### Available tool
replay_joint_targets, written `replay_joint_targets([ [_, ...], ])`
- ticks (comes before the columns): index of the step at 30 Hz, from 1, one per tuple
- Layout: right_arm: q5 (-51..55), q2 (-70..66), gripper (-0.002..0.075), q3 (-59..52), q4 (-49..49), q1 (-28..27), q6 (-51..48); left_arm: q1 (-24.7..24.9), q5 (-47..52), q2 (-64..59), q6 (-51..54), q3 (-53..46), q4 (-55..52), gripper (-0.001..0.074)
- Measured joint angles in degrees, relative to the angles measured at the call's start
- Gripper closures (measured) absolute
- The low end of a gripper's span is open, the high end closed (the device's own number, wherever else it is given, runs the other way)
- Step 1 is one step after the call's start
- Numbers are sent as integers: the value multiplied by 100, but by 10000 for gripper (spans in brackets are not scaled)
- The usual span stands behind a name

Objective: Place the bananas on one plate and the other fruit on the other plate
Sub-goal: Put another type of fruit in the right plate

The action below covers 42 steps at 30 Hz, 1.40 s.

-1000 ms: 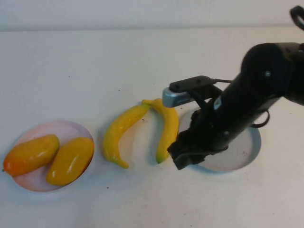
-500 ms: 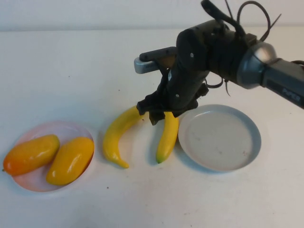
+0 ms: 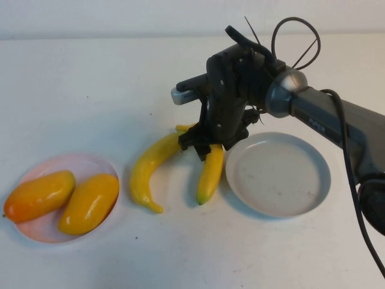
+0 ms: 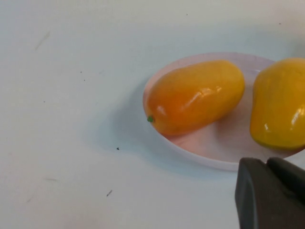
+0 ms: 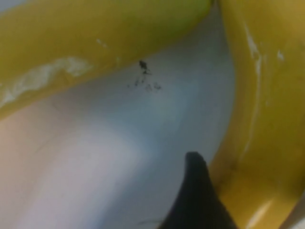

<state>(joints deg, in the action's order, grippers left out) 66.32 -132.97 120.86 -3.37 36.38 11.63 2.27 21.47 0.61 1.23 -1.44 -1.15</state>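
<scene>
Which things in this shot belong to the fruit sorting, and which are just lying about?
Part of the job:
- two slim curved yellow bananas
- round grey-blue plate
- two plump orange-yellow mangoes
- round pale pink plate
- right claw, open over the bananas
- left claw, shut, beside the pink plate

Lying about:
- nothing else on the white table

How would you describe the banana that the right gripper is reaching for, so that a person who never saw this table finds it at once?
Start at the grey-blue plate on the robot's right side of the table. Just to its left lie two bananas; take the straighter banana beside the plate's rim, with the open right gripper at its upper end. The other banana is more curved and lies nearer the pink plate.
</scene>
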Motion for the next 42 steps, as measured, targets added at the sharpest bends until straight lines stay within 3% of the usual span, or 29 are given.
replay_joint_targets([
  [10,-89,-44,442,13,17,-35,-104,0,0,0,0,0,0,731],
  [17,-169,159,442,13,154,-35,-109,0,0,0,0,0,0,731],
  [26,288,1436,443,-74,-9,-105,236,0,0,0,0,0,0,732],
  [32,296,2286,444,-1271,-265,-446,525,0,0,0,0,0,0,732],
  [42,-892,3320,444,-3925,-8,-1145,898,0,0,0,0,0,0,731],
])
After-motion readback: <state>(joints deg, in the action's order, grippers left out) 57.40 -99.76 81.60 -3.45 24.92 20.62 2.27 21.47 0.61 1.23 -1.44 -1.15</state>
